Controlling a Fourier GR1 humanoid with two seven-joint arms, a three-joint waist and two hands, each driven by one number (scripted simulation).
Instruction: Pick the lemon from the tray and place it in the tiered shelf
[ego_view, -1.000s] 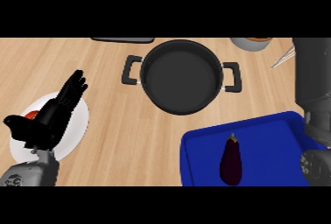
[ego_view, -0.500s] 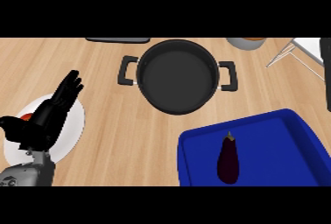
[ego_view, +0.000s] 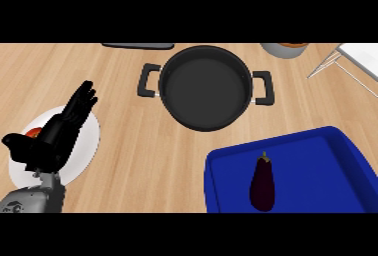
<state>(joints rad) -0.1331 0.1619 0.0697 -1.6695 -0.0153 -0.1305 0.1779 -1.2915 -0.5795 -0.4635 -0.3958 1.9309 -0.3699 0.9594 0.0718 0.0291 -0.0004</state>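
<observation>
The blue tray (ego_view: 319, 167) lies at the lower right with a dark purple eggplant (ego_view: 262, 183) lying on it; no lemon shows on it or anywhere else in the head view. A white corner of the tiered shelf (ego_view: 363, 56) with thin metal legs shows at the top right edge. My left hand (ego_view: 53, 139) rests at the lower left above a white plate (ego_view: 86, 145), open, fingers straight and pointing up. It holds nothing. My right hand is out of the picture.
A black two-handled pot (ego_view: 205, 88) stands in the middle of the wooden counter. A small red thing (ego_view: 32, 132) lies on the plate by my left hand. A grey bowl (ego_view: 283, 49) and a dark flat object (ego_view: 137, 45) sit at the far edge.
The right arm that stood at the right edge one second ago has left the view. More of the tray's right side and the shelf corner show now. The left hand has barely moved.
</observation>
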